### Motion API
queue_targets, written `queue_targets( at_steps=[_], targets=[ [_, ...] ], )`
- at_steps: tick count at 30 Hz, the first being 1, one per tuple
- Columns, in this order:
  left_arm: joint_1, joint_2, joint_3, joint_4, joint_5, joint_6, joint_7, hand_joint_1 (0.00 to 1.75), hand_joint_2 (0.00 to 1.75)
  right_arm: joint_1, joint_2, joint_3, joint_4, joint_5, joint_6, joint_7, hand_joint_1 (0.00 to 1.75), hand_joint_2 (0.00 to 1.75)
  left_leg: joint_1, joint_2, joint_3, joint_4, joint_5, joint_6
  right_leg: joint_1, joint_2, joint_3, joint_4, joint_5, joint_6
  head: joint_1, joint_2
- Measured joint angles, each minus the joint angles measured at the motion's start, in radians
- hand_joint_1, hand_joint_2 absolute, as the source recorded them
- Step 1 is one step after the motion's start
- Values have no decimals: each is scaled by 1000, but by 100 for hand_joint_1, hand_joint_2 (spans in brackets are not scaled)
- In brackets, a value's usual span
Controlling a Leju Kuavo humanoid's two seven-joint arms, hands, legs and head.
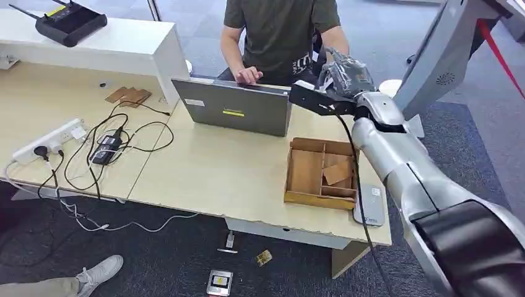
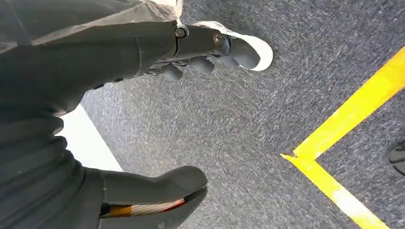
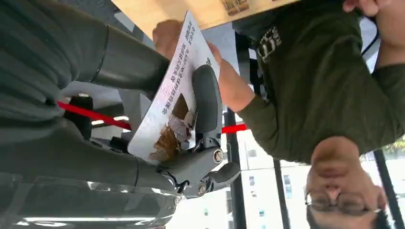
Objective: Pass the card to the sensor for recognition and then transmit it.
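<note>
Right hand [image 3: 191, 143] pinching flat printed card [image 3: 174, 95]

Laptop [image 1: 238, 106] on table [image 1: 204, 179], person [image 1: 282, 34] seated behind it. Compartment tray [image 1: 322, 173] right of laptop, near front edge; flat device [image 1: 370, 204] just beside tray's right. Power strip [image 1: 49, 141] and cables [image 1: 105, 151] lie at left. Right hand [image 1: 343, 77] raised behind tray, holding card [image 3: 174, 95] touching person's hand [image 3: 167, 36].

Head view high, facing desk [image 1: 204, 167]; right wrist close on person [image 3: 310, 81]; left wrist floorward.
</note>
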Motion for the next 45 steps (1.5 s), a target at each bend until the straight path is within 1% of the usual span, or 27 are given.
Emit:
queue_targets(
  at_steps=[3, 5, 6, 8, 12, 15, 17, 19, 23, 26, 31, 34, 37, 39, 41, 45],
  targets=[
    [9, 2, 0, 0, 2, 9, -2, 0, 175, 0, -20, -35, -1, -23, -44, -14, 175, 175, 0, 0, 0, 0, 0, 0, 0, 0, 0, 0, 0, 0, 0, 0],
    [15, 3, 1, 0, 2, 13, -5, 0, 175, 1, -38, -60, -8, -33, -87, -33, 175, 175, 0, 0, 0, 0, 0, 0, 0, 0, 0, 0, 0, 0, 0, 0],
    [18, 4, 2, 0, 3, 16, -6, 0, 175, 2, -52, -79, -14, -38, -113, -46, 175, 175, 0, 0, 0, 0, 0, 0, 0, 0, 0, -1, 0, 0, 0, 0],
    [23, 5, 3, 0, 6, 19, -9, 0, 175, 9, -82, -121, -33, -44, -138, -59, 175, 175, 0, 0, 0, 1, 0, 0, 0, 0, 0, -1, 0, 0, 0, 0],
    [39, 8, 10, 0, 19, 24, -13, 0, 175, 35, -145, -183, -67, -46, -142, -48, 175, 175, 0, -1, 0, 1, 0, 0, 0, 0, 0, -1, 0, 0, 0, 0],
    [50, 10, 18, 0, 25, 31, -23, 0, 175, 89, -212, -234, -116, -37, -129, -46, 175, 175, 0, -1, 1, 1, 0, 0, 0, 0, 2, -2, 0, 0, 0, 0],
    [59, 11, 25, 0, 29, 33, -29, 0, 175, 132, -252, -277, -156, -38, -97, -46, 175, 175, 0, -1, 1, 1, 0, 0, 0, 0, 2, -2, 0, 0, 0, 0],
    [66, 14, 30, 0, 33, 33, -29, 0, 175, 178, -284, -309, -197, -56, -46, -47, 175, 175, 0, -1, 1, 1, 0, 0, 0, 0, 2, -2, 0, 0, 0, 0],
    [69, 18, 46, 0, 43, 33, -29, 0, 175, 299, -343, -394, -345, -139, 79, -56, 175, 175, 0, -1, 1, 1, -1, 1, 0, 0, 2, -2, 0, 0, 0, 0],
    [73, 23, 57, 0, 53, 33, -29, 0, 175, 405, -385, -443, -480, -169, 169, -20, 175, 175, 0, -1, 1, 1, -1, 1, 0, -1, 2, -2, 0, 0, 0, 0],
    [74, 32, 68, 0, 49, 34, -38, 0, 175, 589, -448, -537, -787, -191, 338, 52, 175, 175, 1, -2, 0, 1, -1, 0, 0, -1, 2, -2, 0, 0, 0, 0],
    [74, 38, 70, 0, 45, 34, -46, 0, 175, 657, -468, -579, -917, -190, 405, 76, 175, 175, 1, -1, 1, 1, -1, 0, 0, 0, 2, -2, 0, 0, 0, 0],
    [71, 44, 72, 0, 38, 33, -52, 0, 175, 744, -477, -606, -1048, -177, 448, 84, 175, 175, 1, -1, 1, 1, -1, 0, 0, 0, 2, -2, 0, 0, -1, 0],
    [72, 49, 76, 0, 38, 31, -58, 0, 175, 776, -477, -623, -1105, -145, 467, 84, 175, 175, 1, -1, 0, 0, -1, 0, 0, 0, 2, -2, 0, 0, 0, 0],
    [71, 53, 79, 0, 40, 30, -60, 0, 175, 799, -478, -628, -1126, -122, 470, 80, 175, 175, 2, -1, 1, 0, -1, 0, 1, 0, 2, -2, 0, 0, 0, 0],
    [68, 61, 86, 0, 50, 30, -61, 0, 175, 842, -469, -626, -1130, -76, 456, 37, 175, 175, 1, -1, 0, 0, -1, 0, 1, 0, 2, -2, 0, 0, 0, 0]
  ],
)
